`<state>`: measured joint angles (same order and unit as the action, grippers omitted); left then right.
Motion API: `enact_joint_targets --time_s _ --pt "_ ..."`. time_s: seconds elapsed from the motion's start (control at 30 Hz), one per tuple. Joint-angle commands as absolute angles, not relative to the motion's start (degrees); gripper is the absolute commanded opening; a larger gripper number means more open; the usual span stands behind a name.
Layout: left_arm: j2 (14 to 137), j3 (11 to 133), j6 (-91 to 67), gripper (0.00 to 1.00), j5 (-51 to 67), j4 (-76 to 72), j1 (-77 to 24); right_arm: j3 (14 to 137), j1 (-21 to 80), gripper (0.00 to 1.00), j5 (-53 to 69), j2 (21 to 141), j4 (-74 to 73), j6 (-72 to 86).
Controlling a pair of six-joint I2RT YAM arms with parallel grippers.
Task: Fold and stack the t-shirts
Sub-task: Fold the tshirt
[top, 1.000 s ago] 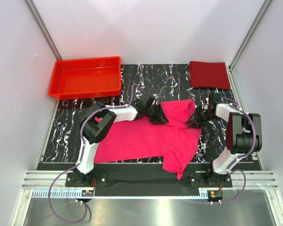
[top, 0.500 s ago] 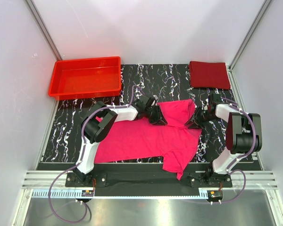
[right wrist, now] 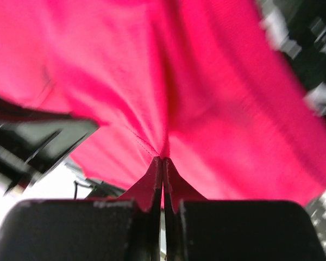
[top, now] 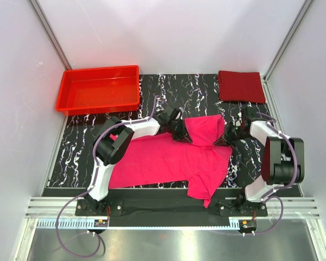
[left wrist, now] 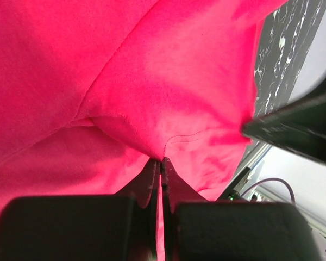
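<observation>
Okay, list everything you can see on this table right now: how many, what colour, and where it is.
pink t-shirt: one, magenta-pink, spread across the middle of the mat, its far part bunched up between the two grippers
maroon t-shirt: one, dark red, folded, at the far right corner
plastic tray: one, bright red, at the far left
mat: one, black with white marbling, under the shirts
left gripper: one, black, shut on the pink t-shirt's far edge
right gripper: one, black, shut on the pink t-shirt's right side
</observation>
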<state>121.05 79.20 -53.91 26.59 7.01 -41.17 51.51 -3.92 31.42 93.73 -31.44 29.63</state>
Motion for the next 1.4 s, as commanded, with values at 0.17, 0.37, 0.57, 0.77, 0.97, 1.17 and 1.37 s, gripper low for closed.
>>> enact_joint_targets --time_s 0.17,0.37,0.57,0.77,0.97,1.17,1.37 --pt "118.2 83.0 -50.4 0.00 29.3 17.4 -39.9 47.8 -3.2 0.00 35.9 83.5 -37.1 31.8" --pt "117.7 82.2 -49.7 0.00 29.5 19.2 -38.9 44.7 -3.2 0.00 37.4 84.5 -35.0 32.6" --pt "117.9 82.4 -49.4 0.00 29.5 19.5 -38.2 43.9 -3.2 0.00 35.9 85.9 -32.6 33.1" --pt "118.0 83.0 -47.6 0.04 29.5 22.1 -38.2 46.3 -3.2 0.02 33.8 87.9 -35.4 31.4" --pt "116.2 84.2 -43.2 0.31 30.3 25.1 -38.1 46.1 -3.2 0.06 31.7 86.5 -38.1 31.6" --pt "115.6 88.0 -38.6 0.45 30.9 28.9 -37.5 46.7 -3.2 0.18 31.9 86.8 -39.4 31.7" --pt "108.5 87.8 -30.1 0.47 27.5 34.5 -33.8 54.4 -3.5 0.51 22.8 83.3 -44.7 29.4"
